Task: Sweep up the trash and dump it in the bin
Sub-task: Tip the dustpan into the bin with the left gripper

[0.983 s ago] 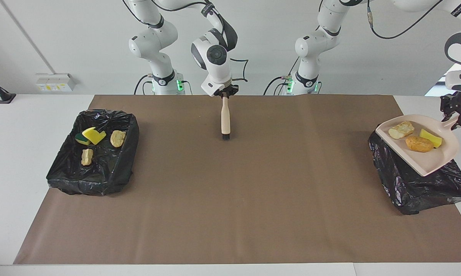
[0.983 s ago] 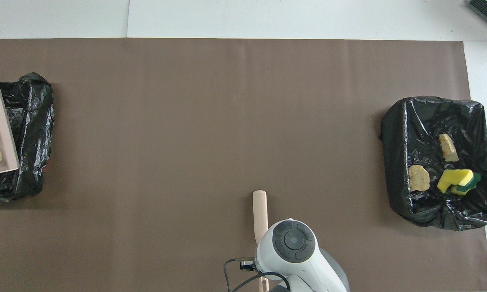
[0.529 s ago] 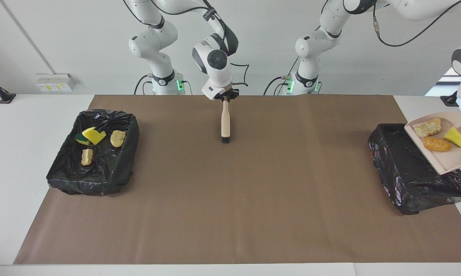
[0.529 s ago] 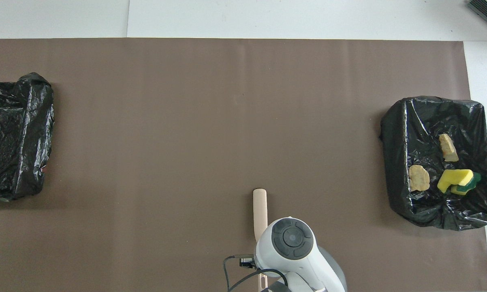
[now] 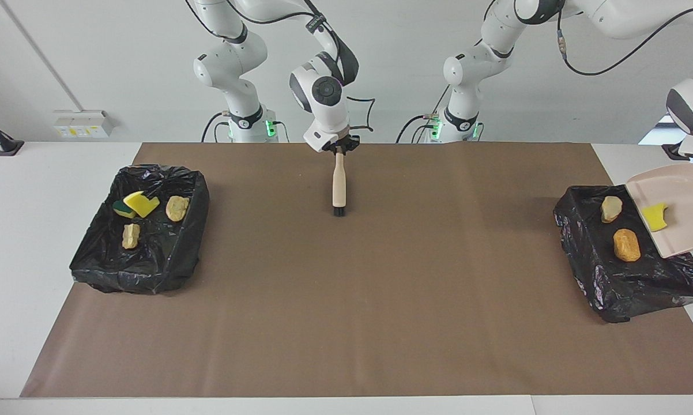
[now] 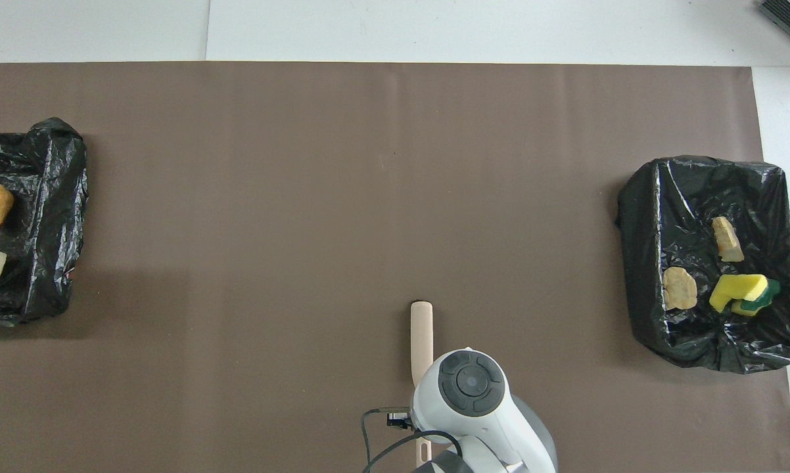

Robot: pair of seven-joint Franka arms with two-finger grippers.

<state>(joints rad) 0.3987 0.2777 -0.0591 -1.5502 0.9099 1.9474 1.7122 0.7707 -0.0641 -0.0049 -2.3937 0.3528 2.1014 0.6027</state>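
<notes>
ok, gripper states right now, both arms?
Left gripper: out of view, shut on the pink dustpan, tilted over the bin.
Right gripper: shut on the brush handle.

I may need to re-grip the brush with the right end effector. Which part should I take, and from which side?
Take the brush by its slim handle, near the end toward the robots, where the right end effector holds it. Come from above with the fingers across the handle. It points straight away from the robots, bristles at the farther end.
</notes>
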